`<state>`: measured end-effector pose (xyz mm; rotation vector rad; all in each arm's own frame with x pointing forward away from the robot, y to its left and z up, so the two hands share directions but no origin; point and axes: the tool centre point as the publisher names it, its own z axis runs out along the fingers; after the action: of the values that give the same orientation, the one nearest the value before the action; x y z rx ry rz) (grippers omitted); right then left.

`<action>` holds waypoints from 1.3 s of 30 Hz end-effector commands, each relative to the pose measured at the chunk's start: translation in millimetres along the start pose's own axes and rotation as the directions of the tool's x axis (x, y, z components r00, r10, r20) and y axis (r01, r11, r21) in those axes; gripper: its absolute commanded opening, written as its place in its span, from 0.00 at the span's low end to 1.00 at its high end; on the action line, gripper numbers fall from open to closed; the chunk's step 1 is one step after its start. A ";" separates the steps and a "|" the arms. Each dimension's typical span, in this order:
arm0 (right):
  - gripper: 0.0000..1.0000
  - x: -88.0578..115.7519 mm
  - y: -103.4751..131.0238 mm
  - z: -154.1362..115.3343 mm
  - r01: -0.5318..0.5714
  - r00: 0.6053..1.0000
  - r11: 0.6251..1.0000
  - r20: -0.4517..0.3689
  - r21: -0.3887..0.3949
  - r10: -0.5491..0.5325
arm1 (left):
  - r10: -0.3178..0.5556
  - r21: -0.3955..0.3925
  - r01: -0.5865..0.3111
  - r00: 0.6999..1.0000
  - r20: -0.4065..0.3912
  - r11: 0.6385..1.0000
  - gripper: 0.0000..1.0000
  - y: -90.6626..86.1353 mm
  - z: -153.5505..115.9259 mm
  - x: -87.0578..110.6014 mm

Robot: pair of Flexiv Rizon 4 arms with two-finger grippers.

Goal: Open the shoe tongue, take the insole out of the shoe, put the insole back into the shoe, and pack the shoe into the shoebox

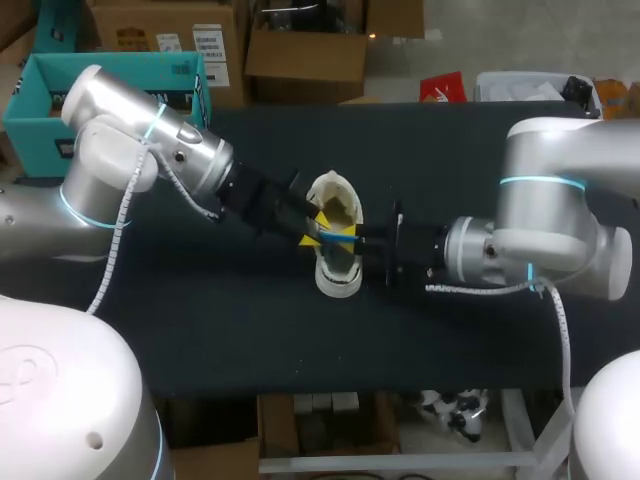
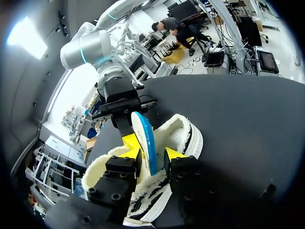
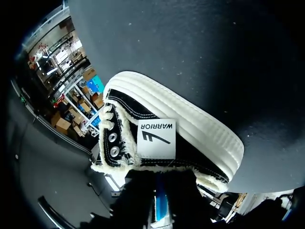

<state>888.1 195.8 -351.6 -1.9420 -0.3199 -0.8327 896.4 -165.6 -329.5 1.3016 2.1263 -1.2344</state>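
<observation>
Insole (image 1: 333, 238), blue-edged and standing on its edge, sits just above the mouth of the fleece-lined shoe (image 1: 338, 272) at the middle of the desk (image 1: 250, 330). Its long axis runs left to right, while the shoe's runs near to far with the toe at the far end, so the two lie crosswise.

The right gripper (image 1: 360, 241) comes in from the right, and its fingers are closed onto the insole's right end. The left gripper (image 2: 152, 153) comes in from the left and straddles the other end, partly open. One yellow tip lies against the white face, and a sliver of fleece shows between the other tip and the blue edge. The right gripper is closed further than the left.

To seat the insole it would, I judge, need turning in line with the shoe, toe end down first. Bare desk lies on every side of the shoe. A teal open box (image 1: 30, 125), probably the shoebox, sits well apart at the far left, on the left arm's side.
</observation>
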 end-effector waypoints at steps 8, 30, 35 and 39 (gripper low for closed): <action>0.02 -2.3 -0.8 0.4 -0.006 1.000 1.000 0.000 -0.001 0.006 | 0.000 -0.016 0.000 1.000 0.015 1.000 0.00 -7.1 10.4 -3.9; 0.23 -13.0 -36.2 -12.1 0.023 1.000 0.997 0.000 -0.067 -0.023 | -0.018 -0.042 0.019 1.000 0.017 0.999 0.00 -1.9 12.6 -0.5; 0.00 -10.4 -28.2 -6.1 0.018 1.000 0.998 0.006 -0.058 -0.018 | -0.021 -0.040 0.022 1.000 0.020 0.999 0.00 -0.8 12.2 -0.9; 0.00 -8.2 -18.8 -3.4 0.015 1.000 0.998 0.010 -0.054 -0.014 | -0.032 -0.042 0.032 0.999 0.015 0.999 0.00 4.3 13.3 -1.0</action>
<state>861.1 202.9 -334.9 -2.0051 -0.3141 -0.8623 896.0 -172.1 -336.3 1.2417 2.1564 -1.1960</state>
